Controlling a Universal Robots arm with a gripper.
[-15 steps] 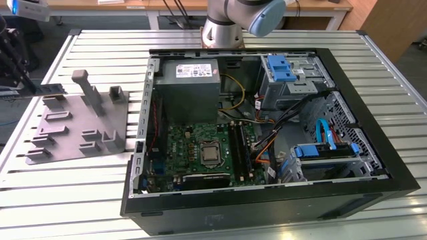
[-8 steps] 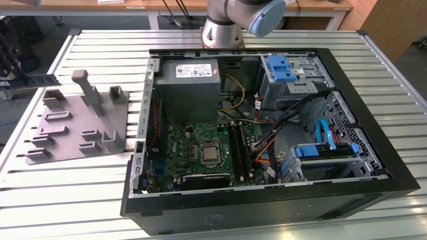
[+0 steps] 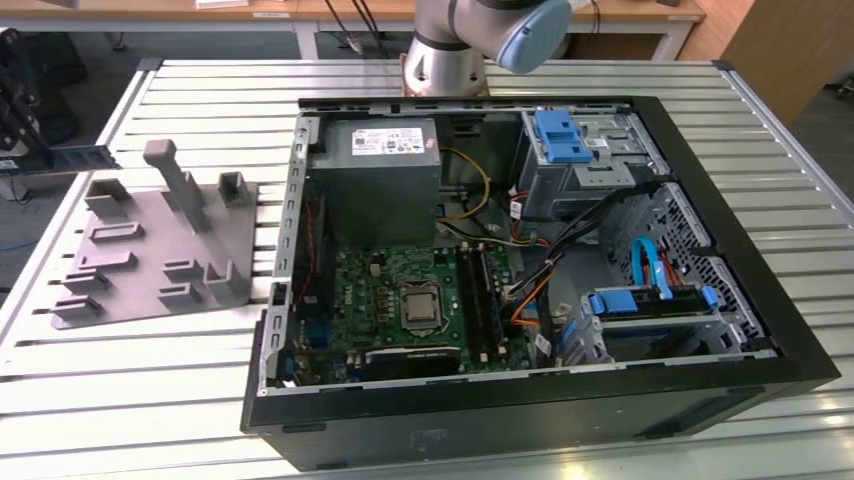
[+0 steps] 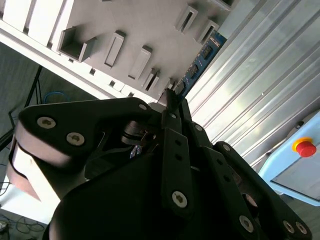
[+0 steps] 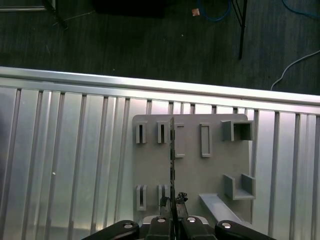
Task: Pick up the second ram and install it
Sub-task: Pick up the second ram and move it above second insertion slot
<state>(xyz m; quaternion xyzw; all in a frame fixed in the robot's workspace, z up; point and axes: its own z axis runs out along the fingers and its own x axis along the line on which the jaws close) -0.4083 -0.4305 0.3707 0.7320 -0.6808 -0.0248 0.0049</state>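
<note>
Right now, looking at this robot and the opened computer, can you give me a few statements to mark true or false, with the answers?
1. The gripper is clamped on the second ram, a thin blue stick. True.
2. The second ram is already seated on the green motherboard. False: it is in the gripper, over by the grey holder tray, away from the motherboard.
3. The computer case lies open, so its inside can be seen from above. True.
4. The grey holder tray sits inside the computer case. False: it rests on the slatted metal table, to the exterior view's left of the case.
</note>
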